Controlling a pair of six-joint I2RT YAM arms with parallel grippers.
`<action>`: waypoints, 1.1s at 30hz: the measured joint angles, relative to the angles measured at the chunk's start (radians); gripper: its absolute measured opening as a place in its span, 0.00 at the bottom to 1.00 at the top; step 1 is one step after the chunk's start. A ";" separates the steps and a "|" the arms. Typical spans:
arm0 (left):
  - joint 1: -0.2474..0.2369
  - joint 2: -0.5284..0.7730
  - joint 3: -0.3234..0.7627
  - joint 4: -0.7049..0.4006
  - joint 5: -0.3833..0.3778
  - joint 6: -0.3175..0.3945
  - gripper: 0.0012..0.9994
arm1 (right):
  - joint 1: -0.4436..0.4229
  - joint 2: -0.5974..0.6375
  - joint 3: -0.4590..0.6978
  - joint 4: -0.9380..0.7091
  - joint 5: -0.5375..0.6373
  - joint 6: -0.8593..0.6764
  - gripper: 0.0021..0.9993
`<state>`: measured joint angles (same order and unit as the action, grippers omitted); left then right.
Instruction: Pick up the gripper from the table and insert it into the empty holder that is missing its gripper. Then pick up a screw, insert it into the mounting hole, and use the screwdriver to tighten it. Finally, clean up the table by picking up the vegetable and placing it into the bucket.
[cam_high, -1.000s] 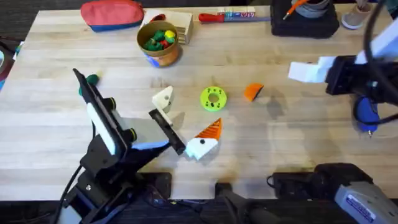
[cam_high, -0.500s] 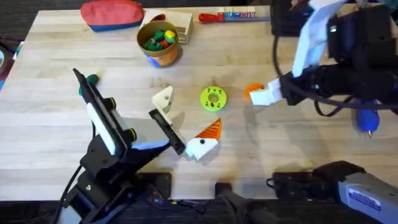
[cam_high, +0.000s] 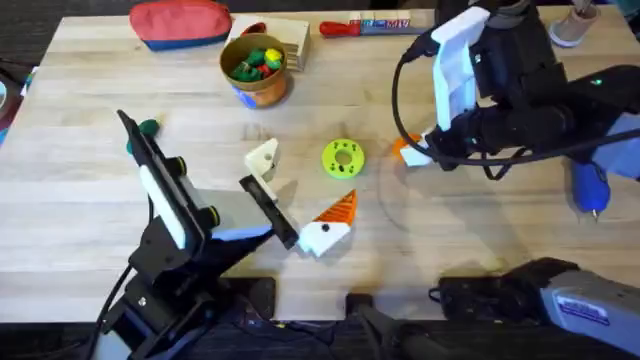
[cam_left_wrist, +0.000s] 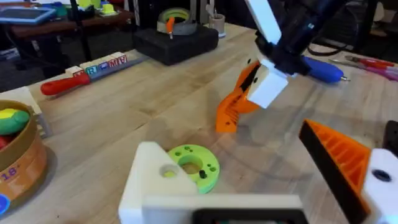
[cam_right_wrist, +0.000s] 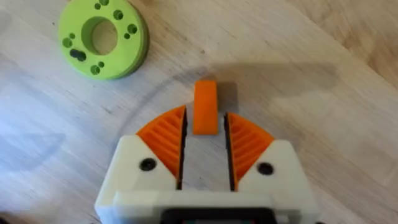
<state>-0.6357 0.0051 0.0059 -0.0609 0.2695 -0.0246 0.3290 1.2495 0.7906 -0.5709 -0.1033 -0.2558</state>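
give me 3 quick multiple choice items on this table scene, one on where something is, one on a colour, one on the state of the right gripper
1. Where is the bucket?
A. beside the red pouch
B. by the blue screwdriver
C. on the lime disc

2. What colour is the loose gripper?
A. white
B. orange
C. green

3. The right gripper is:
A. clamped on the disc
B. holding the screwdriver
C. open, straddling the loose gripper

Answers: 1 A, it stands just right of the pouch; 2 B, the wedge is orange; 3 C, gaps show on both sides of the wedge.

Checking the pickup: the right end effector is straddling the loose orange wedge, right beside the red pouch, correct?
Not the pouch. The right end effector straddles the orange wedge beside the green disc, per the right wrist view; the red pouch lies far off.
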 joint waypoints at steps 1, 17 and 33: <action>0.000 0.000 0.000 0.000 0.000 0.000 0.99 | 0.000 0.000 0.000 0.003 0.002 0.000 0.37; 0.000 0.000 0.000 0.000 0.000 0.000 0.99 | 0.000 -0.141 0.096 -0.152 0.030 0.001 0.00; 0.000 0.000 0.000 0.020 0.031 -0.091 0.99 | -0.116 -0.645 -0.264 0.258 -0.349 0.544 0.00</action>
<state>-0.6357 0.0051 0.0059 -0.0414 0.3005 -0.1161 0.2135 0.6050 0.5268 -0.3132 -0.4521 0.2885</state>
